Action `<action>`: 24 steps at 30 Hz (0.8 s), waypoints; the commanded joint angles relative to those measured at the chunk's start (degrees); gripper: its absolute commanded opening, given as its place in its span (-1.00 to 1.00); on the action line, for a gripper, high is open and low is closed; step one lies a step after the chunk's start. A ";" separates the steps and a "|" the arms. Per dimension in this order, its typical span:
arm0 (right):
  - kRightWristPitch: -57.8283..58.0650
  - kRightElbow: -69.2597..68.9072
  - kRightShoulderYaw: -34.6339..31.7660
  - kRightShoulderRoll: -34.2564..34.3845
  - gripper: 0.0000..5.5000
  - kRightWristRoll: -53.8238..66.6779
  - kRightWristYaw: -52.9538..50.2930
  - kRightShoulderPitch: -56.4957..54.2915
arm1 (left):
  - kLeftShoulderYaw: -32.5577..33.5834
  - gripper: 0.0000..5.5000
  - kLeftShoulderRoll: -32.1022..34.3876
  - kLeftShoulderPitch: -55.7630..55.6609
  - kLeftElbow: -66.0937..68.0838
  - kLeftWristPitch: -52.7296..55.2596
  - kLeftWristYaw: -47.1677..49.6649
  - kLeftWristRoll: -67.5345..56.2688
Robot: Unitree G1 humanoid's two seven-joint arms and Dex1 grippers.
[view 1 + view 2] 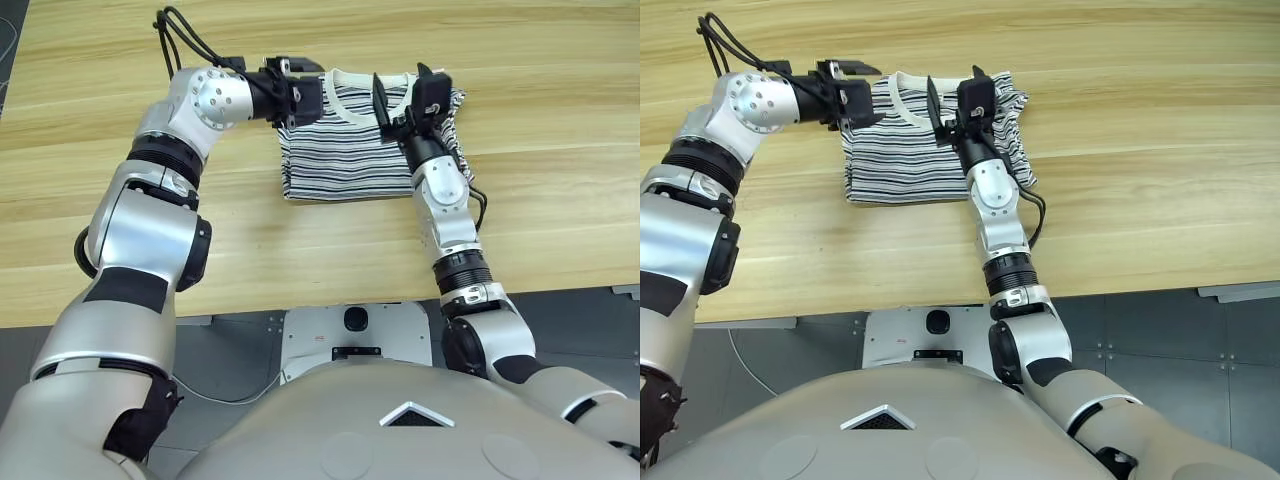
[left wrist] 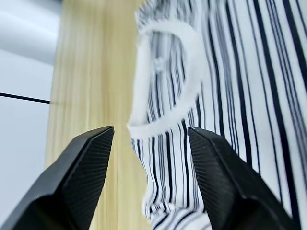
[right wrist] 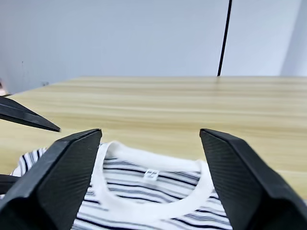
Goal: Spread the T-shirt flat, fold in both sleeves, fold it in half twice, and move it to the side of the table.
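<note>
My left gripper [image 2: 151, 130] and right gripper [image 3: 149, 132] both hang partly open at the folded T-shirt's [image 1: 335, 160] collar. Nothing grabbed.

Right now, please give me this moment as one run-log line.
T-shirt: folded rectangle on table, collar at far edge | left gripper: jaws open, at far-left corner | right gripper: jaws open, over collar's right side

1. Both eye views look down from the head over the wooden table [image 1: 560, 180], sharing the striped T-shirt [image 1: 340, 160].
2. The left wrist view sits close above its white collar [image 2: 143, 81].
3. The right wrist view looks low across it toward a wall [image 3: 120, 38].
</note>
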 commanded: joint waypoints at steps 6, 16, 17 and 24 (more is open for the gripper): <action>7.76 -9.99 9.25 -0.05 0.39 -4.66 -0.01 7.93 | -12.85 0.05 -3.79 -1.92 3.92 4.54 11.16 14.10; 5.16 -23.10 -0.19 -4.33 0.39 1.62 -5.63 8.59 | -12.06 0.05 0.26 9.56 2.44 4.82 -12.46 7.74; 4.63 -23.56 -1.40 -4.75 0.39 1.94 -6.14 8.15 | -10.53 0.05 -0.02 11.09 1.09 4.42 -12.81 5.08; 0.24 -27.87 -7.70 -5.89 0.39 4.69 -8.43 7.05 | 0.45 0.05 -2.05 23.18 -17.63 18.18 -15.08 -13.31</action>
